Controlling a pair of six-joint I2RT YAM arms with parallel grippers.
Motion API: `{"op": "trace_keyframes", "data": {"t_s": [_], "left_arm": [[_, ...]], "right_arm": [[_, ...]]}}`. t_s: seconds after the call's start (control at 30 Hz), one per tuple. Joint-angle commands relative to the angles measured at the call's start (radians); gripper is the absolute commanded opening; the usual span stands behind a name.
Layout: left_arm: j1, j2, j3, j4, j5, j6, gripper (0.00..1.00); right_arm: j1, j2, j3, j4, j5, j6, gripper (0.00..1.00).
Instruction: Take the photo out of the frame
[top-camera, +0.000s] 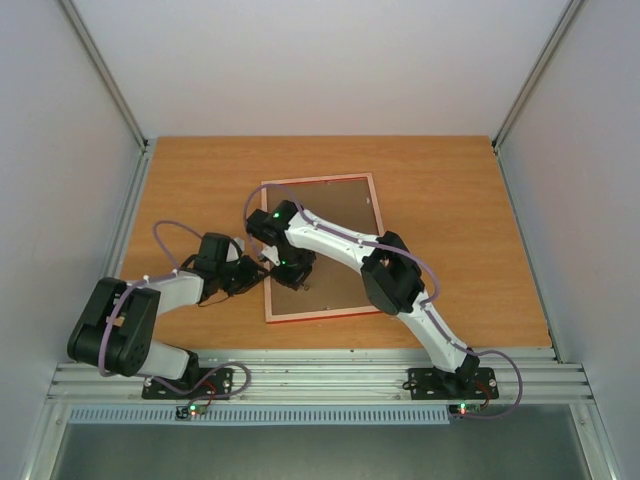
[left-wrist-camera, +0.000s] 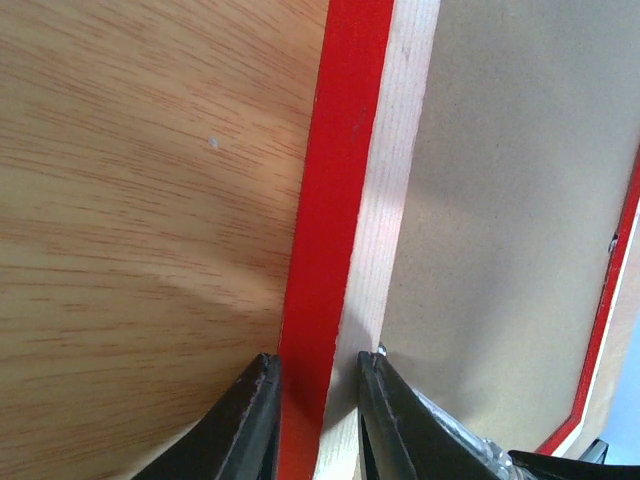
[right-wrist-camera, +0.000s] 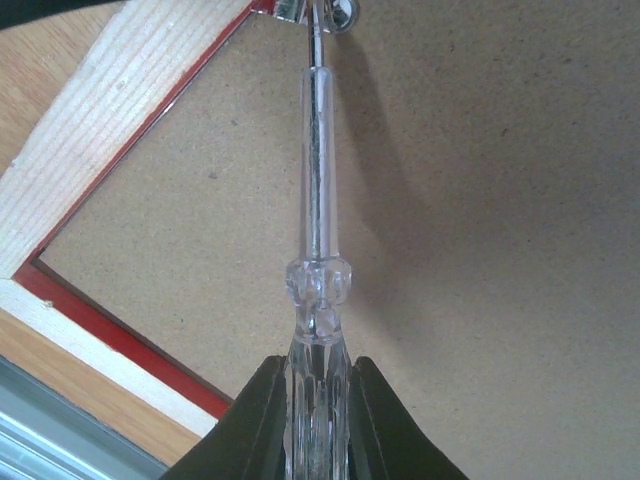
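1. The frame (top-camera: 318, 181) lies face down in the middle of the table (top-camera: 450, 230), with the brown board (right-wrist-camera: 480, 250) seated in its back
2. The left claw (left-wrist-camera: 318, 370) is narrow, pinching the frame's left rail
3. The right claw (right-wrist-camera: 318, 378) holds a clear-handled screwdriver (right-wrist-camera: 320, 200), its tip at a metal tab (right-wrist-camera: 327, 10) on the frame's edge
4. The photo is unseen, probably under the board; the task looks early, with tabs, board and photo all left to remove

Left arm (top-camera: 165, 290), right arm (top-camera: 330, 235) crowd frame (top-camera: 320, 180) near-left corner; far, right edges reachable.
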Motion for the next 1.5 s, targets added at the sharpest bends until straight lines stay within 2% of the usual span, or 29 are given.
{"op": "trace_keyframes", "data": {"t_s": [0.0, 0.5, 0.83, 1.1, 1.3, 1.47], "left_arm": [[-0.019, 0.046, -0.017, -0.083, -0.042, 0.015, 0.23], [-0.019, 0.052, -0.021, -0.081, -0.053, 0.018, 0.23], [-0.019, 0.009, -0.017, -0.112, -0.062, 0.017, 0.24], [-0.019, -0.043, 0.045, -0.216, -0.110, 0.050, 0.40], [-0.021, -0.032, 0.123, -0.285, -0.160, 0.087, 0.49], [-0.030, 0.036, 0.209, -0.315, -0.202, 0.117, 0.52]], "right_arm": [[0.012, 0.028, 0.027, -0.070, -0.018, -0.044, 0.01], [0.017, -0.025, -0.076, -0.087, 0.043, -0.034, 0.01], [0.015, -0.150, -0.126, 0.023, -0.028, -0.019, 0.01], [-0.034, -0.307, -0.280, 0.129, -0.004, 0.020, 0.01], [-0.112, -0.424, -0.463, 0.225, 0.027, 0.068, 0.01], [-0.185, -0.488, -0.560, 0.291, 0.046, 0.101, 0.01]]}}
